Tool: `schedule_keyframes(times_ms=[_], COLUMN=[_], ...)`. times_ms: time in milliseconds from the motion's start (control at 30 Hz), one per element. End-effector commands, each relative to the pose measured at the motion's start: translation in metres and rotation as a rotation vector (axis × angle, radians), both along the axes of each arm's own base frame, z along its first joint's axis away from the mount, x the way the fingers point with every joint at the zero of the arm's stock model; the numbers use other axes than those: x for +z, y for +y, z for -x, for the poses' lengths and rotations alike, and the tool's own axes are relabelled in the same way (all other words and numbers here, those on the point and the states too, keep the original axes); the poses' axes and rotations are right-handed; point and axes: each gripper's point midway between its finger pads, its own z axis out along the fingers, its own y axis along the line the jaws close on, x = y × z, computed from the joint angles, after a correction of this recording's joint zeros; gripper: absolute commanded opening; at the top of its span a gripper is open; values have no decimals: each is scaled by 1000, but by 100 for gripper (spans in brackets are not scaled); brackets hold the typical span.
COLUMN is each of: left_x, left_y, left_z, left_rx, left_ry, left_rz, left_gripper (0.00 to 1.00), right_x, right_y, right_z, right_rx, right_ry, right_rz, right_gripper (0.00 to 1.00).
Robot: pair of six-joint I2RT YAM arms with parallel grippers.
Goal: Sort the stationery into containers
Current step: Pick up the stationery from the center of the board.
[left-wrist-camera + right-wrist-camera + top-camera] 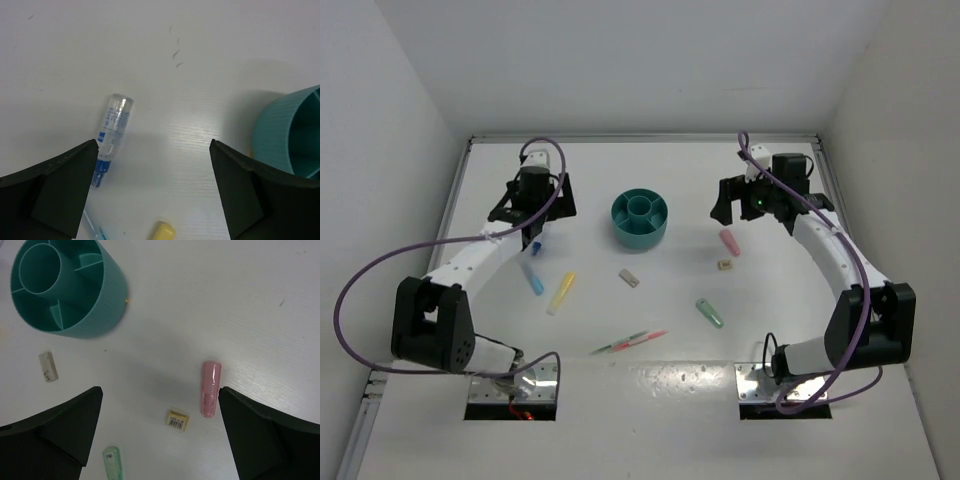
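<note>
The teal bowl [640, 220] with a central cup stands at the table's middle back; it also shows in the left wrist view [292, 135] and the right wrist view [65, 287]. My left gripper [532, 215] is open and empty above a clear-and-blue stick [113, 131], left of the bowl. A yellow stick [561, 292] lies nearer; its tip shows in the left wrist view [163, 233]. My right gripper [740, 210] is open and empty above a pink stick [210, 388] and a small labelled eraser [177, 419]. A green stick [113, 463] and a beige eraser [48, 366] lie nearby.
A second blue stick [533, 280] lies left of the yellow one. A thin green pen and a pink-red pen [630, 343] lie side by side near the front middle. White walls close the table at left, right and back.
</note>
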Motion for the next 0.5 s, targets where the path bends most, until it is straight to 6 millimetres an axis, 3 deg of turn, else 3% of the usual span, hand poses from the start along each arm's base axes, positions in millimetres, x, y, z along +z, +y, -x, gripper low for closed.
schedule_keyframes(times_ms=[0, 33, 167, 200, 267, 333, 367, 400, 433, 467], left_x=[11, -1, -16, -17, -28, -33, -35, -42, -44, -44], left_y=[18, 21, 28, 30, 30, 30, 31, 31, 30, 30], left_z=[-5, -4, -2, 0, 1, 3, 5, 7, 10, 10], left_rx=[70, 81, 98, 106, 104, 108, 112, 111, 103, 103], left_ry=[20, 58, 112, 120, 153, 174, 183, 201, 214, 214], left_rz=[-95, -115, -160, -169, -179, -178, -174, -179, -177, -177], left_gripper=[100, 100, 100, 100, 100, 100, 100, 100, 100, 100], right_x=[26, 27, 33, 28, 31, 31, 33, 33, 35, 35], right_y=[14, 15, 24, 26, 28, 27, 25, 25, 25, 25], right_z=[4, 5, 17, 23, 25, 25, 24, 24, 24, 24], right_rx=[63, 76, 168, 187, 215, 208, 201, 201, 207, 207], right_ry=[-55, -60, -106, -97, -131, -132, -132, -132, -134, -134], right_rz=[-60, -59, -77, -81, -80, -74, -68, -68, -61, -61], right_gripper=[100, 100, 100, 94, 41, 0, 0, 11, 69, 78])
